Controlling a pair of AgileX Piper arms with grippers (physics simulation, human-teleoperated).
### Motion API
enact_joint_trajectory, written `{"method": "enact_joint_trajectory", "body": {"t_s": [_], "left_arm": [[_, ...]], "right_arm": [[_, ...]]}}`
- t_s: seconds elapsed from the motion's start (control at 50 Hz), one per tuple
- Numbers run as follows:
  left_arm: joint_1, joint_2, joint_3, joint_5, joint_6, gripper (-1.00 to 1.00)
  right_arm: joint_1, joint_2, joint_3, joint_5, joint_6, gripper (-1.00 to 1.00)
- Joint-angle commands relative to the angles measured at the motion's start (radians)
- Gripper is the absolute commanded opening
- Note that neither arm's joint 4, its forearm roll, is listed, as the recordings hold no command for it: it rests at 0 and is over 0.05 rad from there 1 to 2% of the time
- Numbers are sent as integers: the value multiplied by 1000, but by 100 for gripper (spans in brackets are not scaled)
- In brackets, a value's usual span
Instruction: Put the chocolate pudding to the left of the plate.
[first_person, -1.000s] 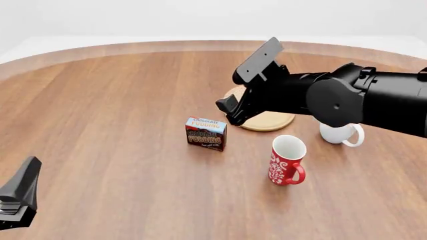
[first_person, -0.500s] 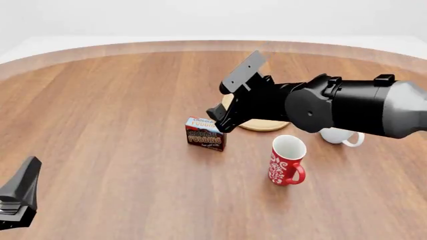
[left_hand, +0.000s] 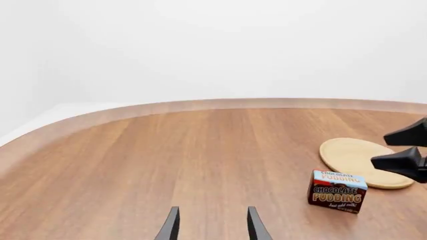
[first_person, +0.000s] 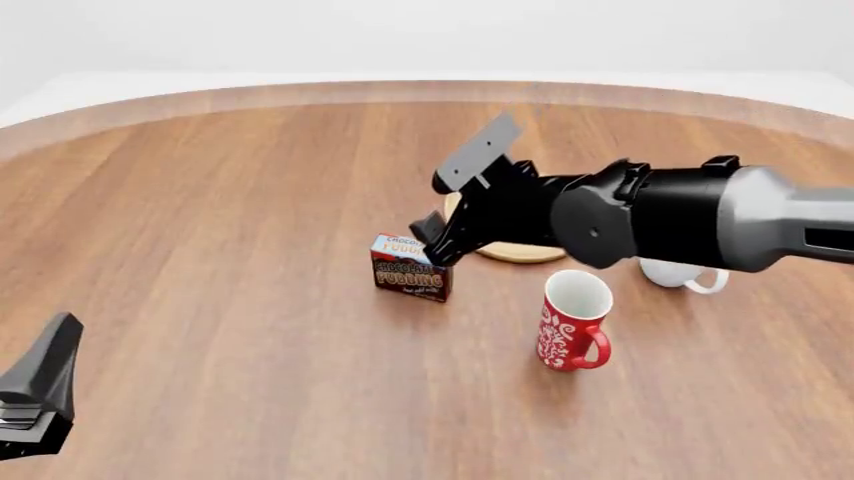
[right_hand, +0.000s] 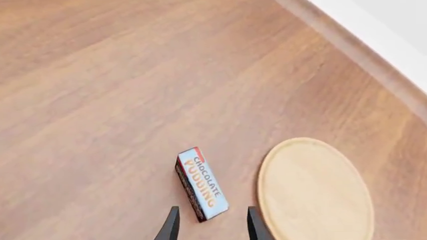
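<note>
Right gripper (right_hand: 210, 225) jaws parted, holding nothing, hovering just above the chocolate pudding (first_person: 410, 268), which stands on the surface (first_person: 214, 250) beside the plate (right_hand: 313, 190). Left gripper (left_hand: 210, 225) jaws parted, holding nothing, well apart from the pudding.

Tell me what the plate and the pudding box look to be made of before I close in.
The flat round light-wood plate looks like pale unvarnished wood: matte, uniformly tan, faint raised rim. The small brown-and-red chocolate pudding carton seems printed cardboard: sharp edges, flat lettered faces, light blue top.
</note>
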Motion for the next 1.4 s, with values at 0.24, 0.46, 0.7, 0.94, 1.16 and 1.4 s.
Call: {"method": "enact_joint_trajectory", "body": {"t_s": [0.24,0.46,0.7,0.94,1.16,1.4], "left_arm": [[0,0,0,0,0,100],[0,0,0,0,0,100],[0,0,0,0,0,100],[0,0,0,0,0,100],[0,0,0,0,0,100],[0,0,0,0,0,100]], "right_arm": [[-11,76,-2,-61,23,100],[-14,105,7,-93,36,100],[-11,118,27,-122,48,100],[-16,137,35,-146,54,100],[-25,155,36,-164,58,100],[-30,183,43,-193,71,100]]}}
